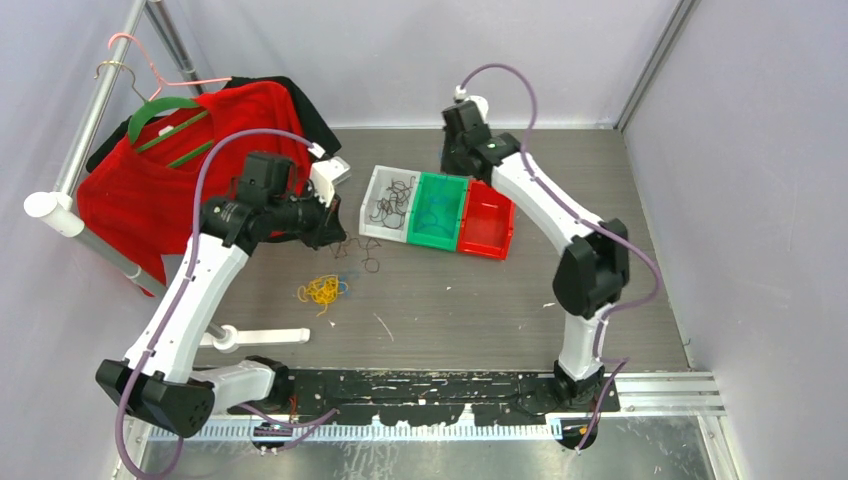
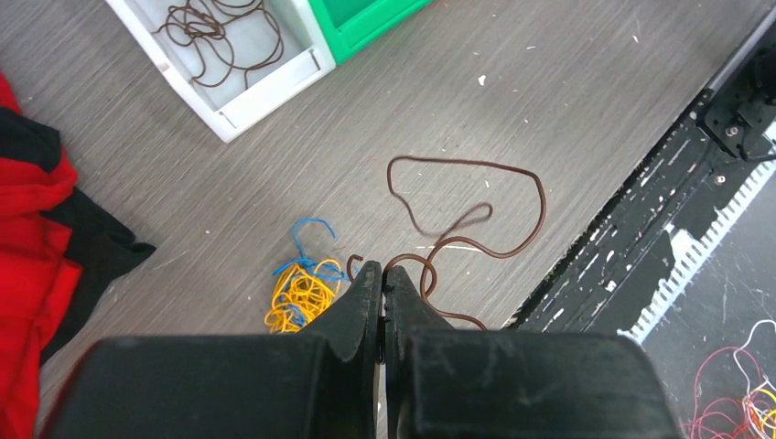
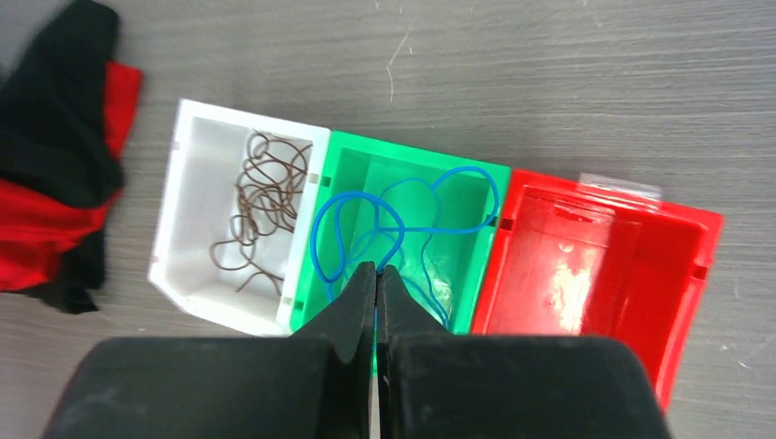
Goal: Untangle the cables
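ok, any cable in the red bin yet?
No, the right wrist view shows the red bin bare inside, while brown cables lie in the white bin.

No writing, number, brand mark or sign can be read in any view. The white bin (image 3: pixel 183 210), the green bin (image 3: pixel 412 154) and the red bin (image 3: pixel 695 238) show plain walls. The pale strip (image 3: pixel 618 186) at the red bin's far rim is too blurred to tell whether it bears print
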